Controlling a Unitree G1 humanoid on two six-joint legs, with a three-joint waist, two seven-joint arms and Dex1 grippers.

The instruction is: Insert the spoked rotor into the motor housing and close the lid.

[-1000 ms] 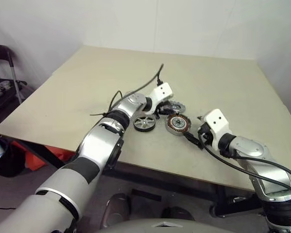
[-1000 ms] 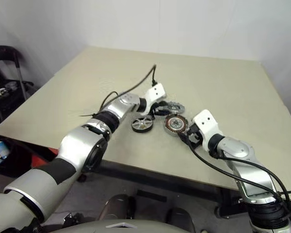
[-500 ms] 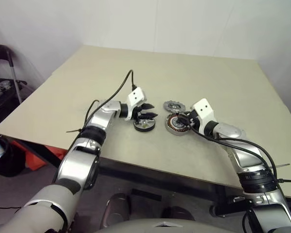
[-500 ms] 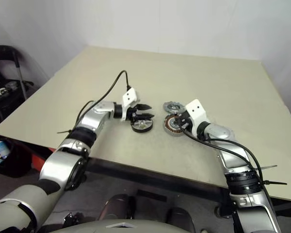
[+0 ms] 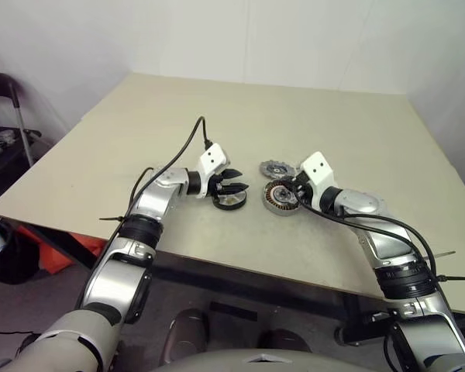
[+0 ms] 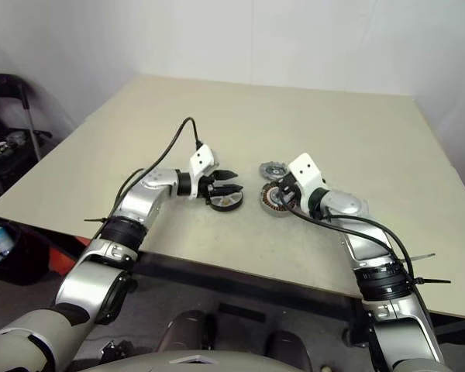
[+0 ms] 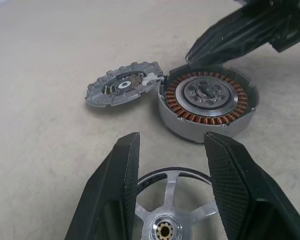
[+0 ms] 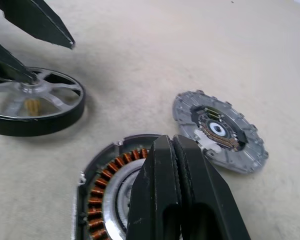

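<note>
Beige table [image 5: 356, 139], spoked rotor [image 7: 177, 215] half cut off between parted left gripper [image 7: 172, 155]; right gripper [image 8: 177, 155] closed, empty, hiding motor housing [image 8: 97, 195] centre.

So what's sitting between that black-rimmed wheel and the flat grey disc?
Only bare table in the left wrist view; spoked rotor and lid lie apart.

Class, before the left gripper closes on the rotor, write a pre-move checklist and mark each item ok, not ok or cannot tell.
1. Left gripper open over the spoked rotor, a finger on each side: ok.
2. Rotor lying flat on the table: ok.
3. Motor housing upright, winding facing up: ok.
4. Right gripper clear of the housing: not ok; shut, over its rim.
5. Lid clear of the housing: cannot tell; edges very close.
</note>
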